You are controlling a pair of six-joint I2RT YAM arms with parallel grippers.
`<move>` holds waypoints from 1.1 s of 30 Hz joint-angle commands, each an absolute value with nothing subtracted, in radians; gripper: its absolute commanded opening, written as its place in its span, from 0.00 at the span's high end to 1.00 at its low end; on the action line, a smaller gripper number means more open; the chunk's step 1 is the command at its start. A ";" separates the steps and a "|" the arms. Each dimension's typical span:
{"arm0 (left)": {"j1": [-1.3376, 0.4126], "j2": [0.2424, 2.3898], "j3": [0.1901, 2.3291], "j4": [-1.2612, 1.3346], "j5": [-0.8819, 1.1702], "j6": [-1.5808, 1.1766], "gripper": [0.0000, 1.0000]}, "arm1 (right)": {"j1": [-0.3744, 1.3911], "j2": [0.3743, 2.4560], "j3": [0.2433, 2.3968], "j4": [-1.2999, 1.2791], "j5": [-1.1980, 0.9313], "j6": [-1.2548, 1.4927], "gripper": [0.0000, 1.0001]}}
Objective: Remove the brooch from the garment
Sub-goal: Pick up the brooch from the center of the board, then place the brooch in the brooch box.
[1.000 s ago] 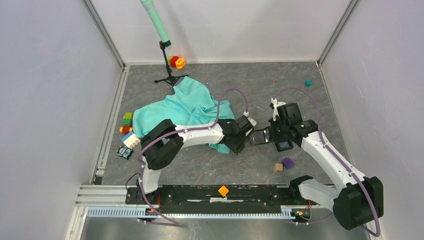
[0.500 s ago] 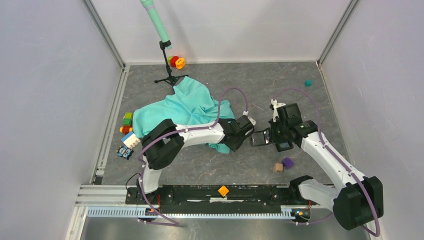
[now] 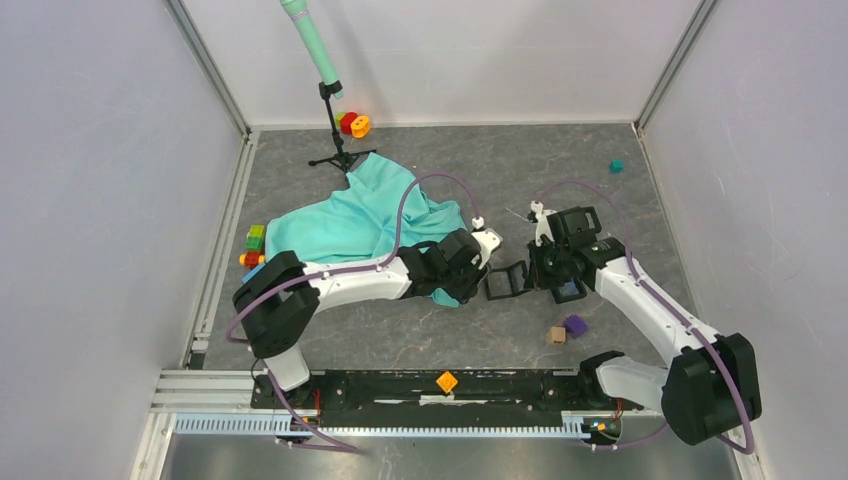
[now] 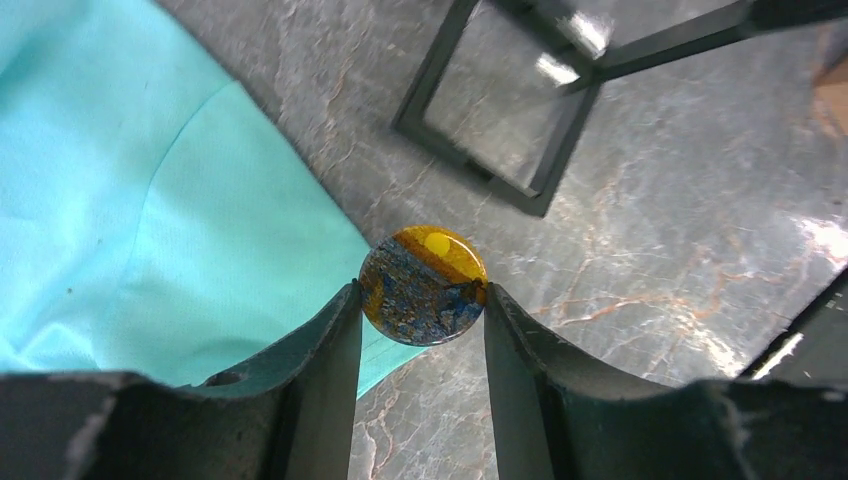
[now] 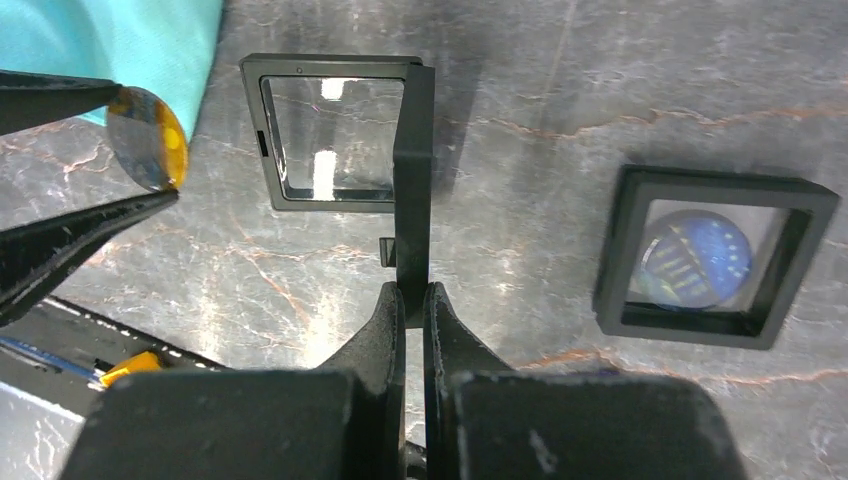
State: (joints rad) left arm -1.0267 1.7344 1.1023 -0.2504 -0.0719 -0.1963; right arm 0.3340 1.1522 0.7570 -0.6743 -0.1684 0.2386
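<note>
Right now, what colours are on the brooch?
The brooch is mottled dark blue with amber-yellow; clearest in left wrist view.

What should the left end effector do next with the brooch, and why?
Probably carry the brooch across to the open black case and lower it in. The left end effector pinches the brooch by its edges, seemingly clear of the garment. The right end effector holds the lid upright, so the case looks ready to receive it.

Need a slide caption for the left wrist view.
Left hand pinching the round orange-and-blue brooch at the turquoise garment edge, open black case beyond.
</note>
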 commanded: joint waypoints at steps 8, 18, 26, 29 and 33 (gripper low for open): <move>-1.027 1.667 1.042 -0.004 0.067 -0.089 0.51 | 0.401 1.240 0.817 -0.706 -0.225 0.243 1.00; -1.028 1.702 0.982 0.185 0.128 -0.031 0.49 | 0.418 1.281 0.850 -0.725 -0.250 0.228 1.00; -1.026 1.725 0.939 0.267 0.125 -0.002 0.49 | 0.420 1.291 0.847 -0.721 -0.269 0.223 1.00; -1.027 1.736 0.934 0.274 0.108 -0.002 0.49 | 0.420 1.292 0.847 -0.723 -0.268 0.224 1.00; -1.029 1.748 0.946 0.242 0.094 0.031 0.48 | 0.420 1.294 0.849 -0.724 -0.268 0.222 1.00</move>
